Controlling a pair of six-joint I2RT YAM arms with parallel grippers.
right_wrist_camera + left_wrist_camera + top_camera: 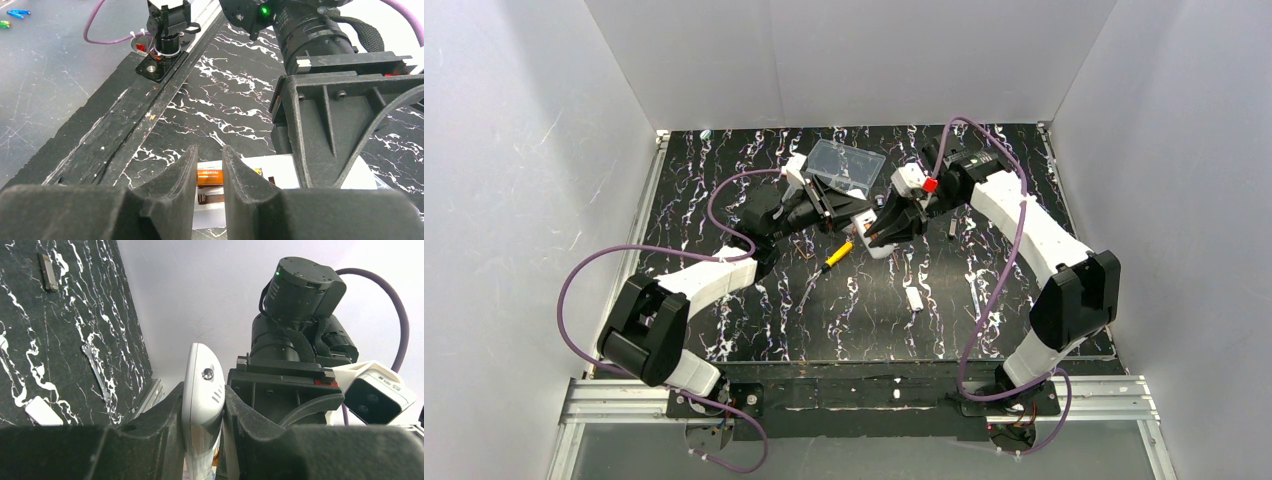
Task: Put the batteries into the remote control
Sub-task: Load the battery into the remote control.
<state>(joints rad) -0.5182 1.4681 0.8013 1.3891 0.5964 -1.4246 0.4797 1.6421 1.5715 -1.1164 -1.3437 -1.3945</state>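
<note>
Remote control [202, 390]: white, held off the counter [824, 320] near its middle. It stands on edge in the left wrist view, with a small screw and slots showing on its rounded end.
Battery [208, 177]: orange with printed lettering, lying lengthwise in the open white compartment of the remote control. It is seen through the gap between the right fingers [172, 185], and its far end runs on behind the right-hand one.
Second battery: cannot be made out in any view.
Left fingers [165, 420]: closed on the remote control, one on each flat side, with its rounded end sticking out past their tips.
Right fingers: a narrow gap apart, tips down over the battery compartment. Nothing is pinched between them, and whether the tips touch the battery cannot be told.
Arms: both reach in toward the middle of the counter, wrists close together, the right one facing the left.
Screwdriver [836, 255]: yellow-and-black handle, lying on the counter just on the near side of the remote control, shaft pointing toward the arm bases.
Clear plastic box [846, 165]: on the far side of the counter, just behind the left wrist.
Small white plate [914, 298]: flat on the counter, nearer the bases, well apart from the fingers.
Slim grey piece [951, 228]: on the counter, right of the right fingers.
</note>
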